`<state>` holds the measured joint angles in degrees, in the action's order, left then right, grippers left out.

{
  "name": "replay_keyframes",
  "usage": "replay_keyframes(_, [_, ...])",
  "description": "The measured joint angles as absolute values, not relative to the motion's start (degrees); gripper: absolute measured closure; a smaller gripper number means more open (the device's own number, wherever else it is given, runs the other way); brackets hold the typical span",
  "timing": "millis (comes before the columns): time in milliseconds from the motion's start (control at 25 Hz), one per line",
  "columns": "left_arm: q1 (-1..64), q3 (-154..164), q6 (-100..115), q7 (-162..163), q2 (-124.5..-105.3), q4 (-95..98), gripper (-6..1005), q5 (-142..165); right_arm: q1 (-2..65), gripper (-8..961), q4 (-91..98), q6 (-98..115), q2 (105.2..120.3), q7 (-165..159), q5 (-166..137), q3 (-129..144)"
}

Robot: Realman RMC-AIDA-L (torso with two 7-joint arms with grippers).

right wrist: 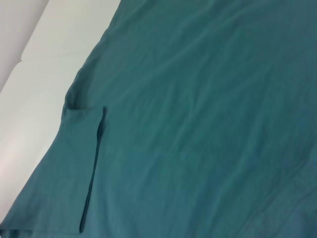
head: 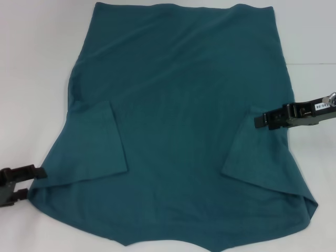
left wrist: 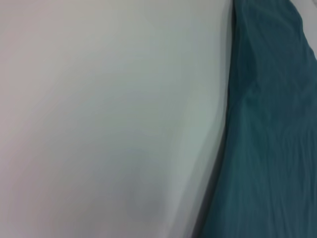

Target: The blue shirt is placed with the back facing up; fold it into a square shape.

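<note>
1. The blue shirt (head: 184, 105) lies spread flat on the white surface (head: 31, 63) and fills most of the head view, reaching from the far edge down to the near edge.
2. Both short sleeves are folded inward over the body of the shirt: the left sleeve (head: 97, 142) lies as a flap on the robot's left side, and the right sleeve (head: 257, 152) lies as a matching flap on the robot's right.
3. The left pincer (head: 39, 172) sits low at the near left, its tips at the shirt's outer edge just beside the folded left sleeve; it is spread, but I cannot tell whether it touches the cloth.
4. The right pincer (head: 257, 119) reaches in from the right side, with its dark tip over the upper corner of the folded right sleeve; its fingers are partly open.
5. The left wrist view shows bare surface (left wrist: 109, 119) with the shirt's edge (left wrist: 267, 139) running along one side.
6. The right wrist view shows the shirt's cloth (right wrist: 208, 109) with the folded left sleeve's hem (right wrist: 93, 168) as a dark line, and a strip of surface (right wrist: 34, 89) beyond it.
</note>
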<state>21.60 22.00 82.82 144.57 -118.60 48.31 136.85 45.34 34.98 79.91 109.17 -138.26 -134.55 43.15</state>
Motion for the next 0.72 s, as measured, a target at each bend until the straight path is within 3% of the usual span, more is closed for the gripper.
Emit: replay_keyframes(720, [24.4,26.5,83.1,145.3,-119.47,45.9,176,136.8,45.2,418,35.0,80.0,109.16,-137.8,-134.3,43.2])
